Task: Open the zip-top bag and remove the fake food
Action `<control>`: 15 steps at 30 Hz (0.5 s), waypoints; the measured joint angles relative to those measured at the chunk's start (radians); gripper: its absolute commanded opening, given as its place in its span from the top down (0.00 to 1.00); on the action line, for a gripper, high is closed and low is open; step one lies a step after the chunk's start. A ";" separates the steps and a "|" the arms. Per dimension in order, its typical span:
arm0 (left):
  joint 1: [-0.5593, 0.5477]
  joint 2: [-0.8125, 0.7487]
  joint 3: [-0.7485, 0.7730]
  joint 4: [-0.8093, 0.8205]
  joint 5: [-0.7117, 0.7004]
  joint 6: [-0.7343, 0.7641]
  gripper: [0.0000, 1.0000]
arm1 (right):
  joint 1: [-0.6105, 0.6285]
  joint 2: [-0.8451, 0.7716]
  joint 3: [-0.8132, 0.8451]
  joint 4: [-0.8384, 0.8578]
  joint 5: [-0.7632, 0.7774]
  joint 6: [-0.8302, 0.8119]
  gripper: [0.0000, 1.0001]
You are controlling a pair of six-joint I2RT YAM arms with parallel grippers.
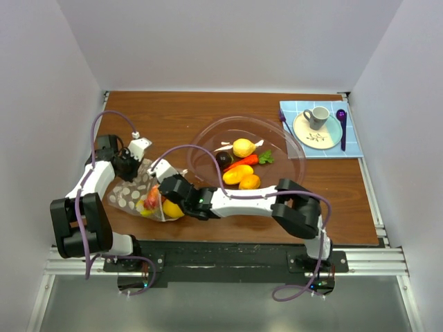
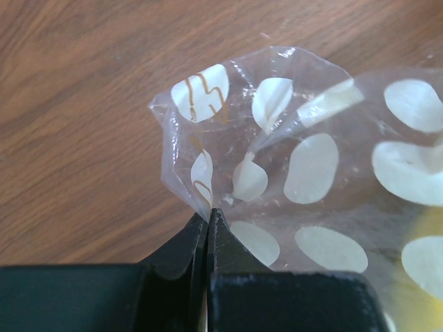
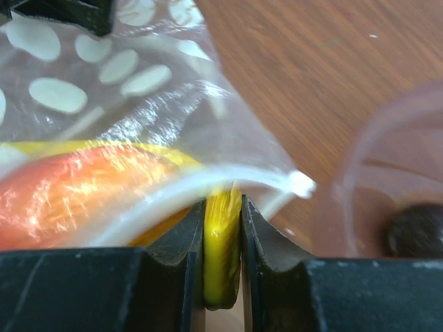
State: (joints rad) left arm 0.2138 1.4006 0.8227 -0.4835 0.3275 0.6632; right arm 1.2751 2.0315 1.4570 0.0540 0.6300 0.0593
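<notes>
My left gripper (image 2: 208,220) pinches shut on a corner of the clear, white-spotted plastic zip-top bag (image 2: 313,166) — my right gripper (image 3: 223,207) clamps a yellow plastic fake-food piece (image 3: 221,266) by the zip strip.

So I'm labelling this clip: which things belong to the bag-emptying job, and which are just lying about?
Job: clear white-spotted plastic zip-top bag; yellow and orange plastic fake food; large clear pink-tinted bowl.
Lying about: grey mug; round pale plate; purple spoon; blue checked mat.
</notes>
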 measured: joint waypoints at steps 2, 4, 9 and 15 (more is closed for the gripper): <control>0.001 0.002 0.000 0.010 -0.018 -0.010 1.00 | 0.006 -0.055 -0.040 -0.008 0.016 0.009 1.00; 0.002 0.006 0.000 0.016 -0.028 -0.017 1.00 | 0.010 -0.103 -0.072 -0.017 0.035 0.016 1.00; 0.003 0.010 0.010 0.016 -0.030 -0.026 1.00 | 0.014 -0.132 -0.078 -0.039 0.069 0.023 1.00; 0.003 0.000 0.011 0.003 -0.017 -0.025 1.00 | 0.014 -0.019 0.015 -0.097 0.087 0.033 1.00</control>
State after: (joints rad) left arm 0.2173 1.4002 0.8341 -0.4808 0.3107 0.6380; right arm 1.2892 2.0125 1.4719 -0.0429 0.7166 0.0921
